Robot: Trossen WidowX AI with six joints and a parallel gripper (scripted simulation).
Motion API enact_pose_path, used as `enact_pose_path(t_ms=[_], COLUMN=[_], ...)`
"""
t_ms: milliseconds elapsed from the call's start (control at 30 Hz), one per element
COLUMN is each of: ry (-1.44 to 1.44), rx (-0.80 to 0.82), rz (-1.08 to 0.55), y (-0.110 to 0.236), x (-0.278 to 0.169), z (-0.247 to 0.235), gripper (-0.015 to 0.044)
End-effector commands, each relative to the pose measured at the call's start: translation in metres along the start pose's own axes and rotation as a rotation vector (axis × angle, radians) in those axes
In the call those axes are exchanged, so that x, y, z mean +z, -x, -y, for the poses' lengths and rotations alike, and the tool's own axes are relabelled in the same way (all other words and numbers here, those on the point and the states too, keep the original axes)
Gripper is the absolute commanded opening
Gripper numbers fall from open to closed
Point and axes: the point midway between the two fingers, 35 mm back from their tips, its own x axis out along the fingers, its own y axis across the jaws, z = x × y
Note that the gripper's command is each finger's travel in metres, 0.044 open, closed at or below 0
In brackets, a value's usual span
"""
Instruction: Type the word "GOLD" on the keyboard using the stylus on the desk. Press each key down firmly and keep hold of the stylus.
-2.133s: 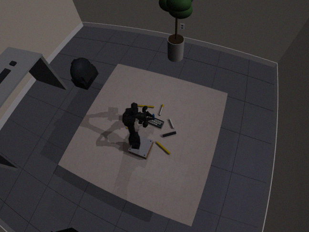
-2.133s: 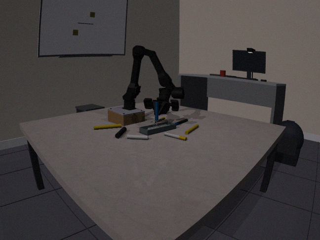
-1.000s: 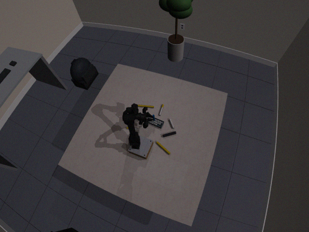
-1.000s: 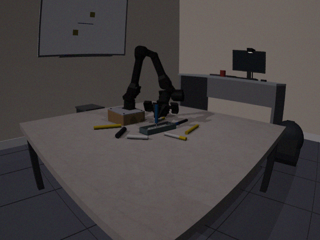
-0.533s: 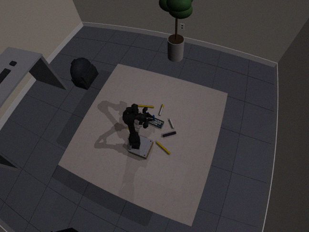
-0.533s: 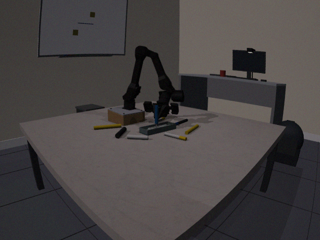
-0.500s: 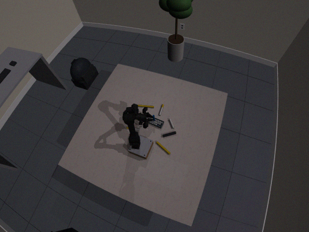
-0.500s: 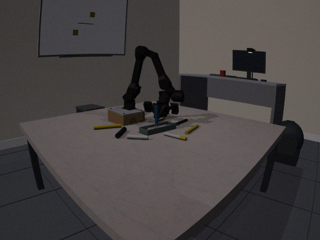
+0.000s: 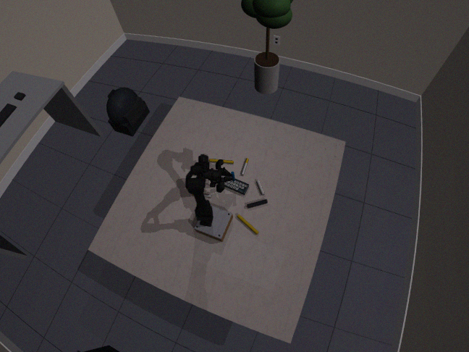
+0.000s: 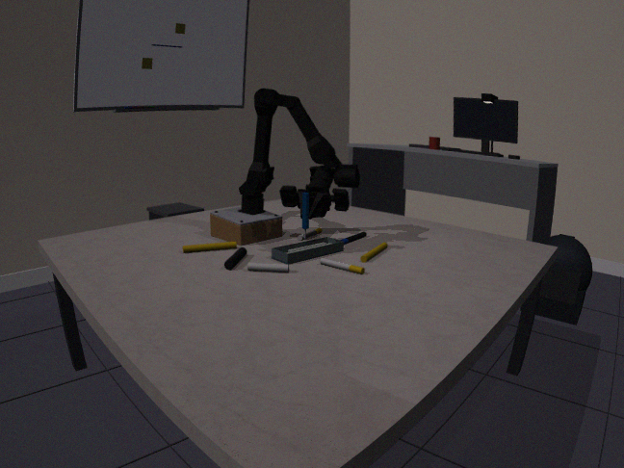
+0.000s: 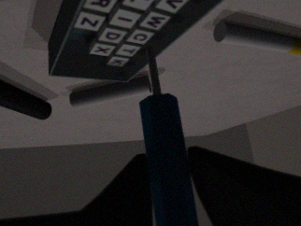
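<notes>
My gripper (image 9: 226, 177) (image 10: 308, 200) (image 11: 166, 160) is shut on the blue stylus (image 9: 232, 174) (image 10: 304, 205) (image 11: 164, 140) and holds it upright, thin tip down. The small dark keyboard (image 9: 237, 186) (image 10: 308, 250) (image 11: 75, 56) with white letter keys lies flat on the table in front of the arm's base. In the wrist view the tip sits at the keyboard's near corner, over its dark rim just beside the K key (image 11: 117, 61). I cannot tell whether the tip touches the keyboard.
Several loose markers lie around the keyboard: a yellow one (image 9: 247, 223) (image 10: 209, 247), a black one (image 9: 256, 203) (image 10: 235, 257), a white one (image 9: 260, 186) (image 10: 268, 267), a white-and-yellow one (image 9: 244, 166) (image 10: 342, 265) and another yellow one (image 9: 221, 161) (image 10: 374, 251). The arm's base block (image 9: 213, 225) (image 10: 246, 227) stands close behind.
</notes>
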Motion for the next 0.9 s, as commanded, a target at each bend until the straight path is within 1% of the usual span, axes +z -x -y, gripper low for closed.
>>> enact_pose_path(t_ms=[0, 33, 200, 267, 633, 867], ry=[0.001, 0.0, 0.0, 0.0, 0.002, 0.002], rx=[0.002, 0.0, 0.0, 0.0, 0.0, 0.001], rz=[-0.001, 0.0, 0.0, 0.001, -0.006, -0.005], y=[0.002, 0.001, 0.001, -0.001, -0.024, -0.029], x=[-0.004, -0.001, -0.001, -0.002, -0.023, -0.015], z=[-0.001, 0.0, 0.0, -0.001, -0.019, -0.02], gripper=[0.0081, 0.0085, 0.0051, 0.0, 0.0, 0.0])
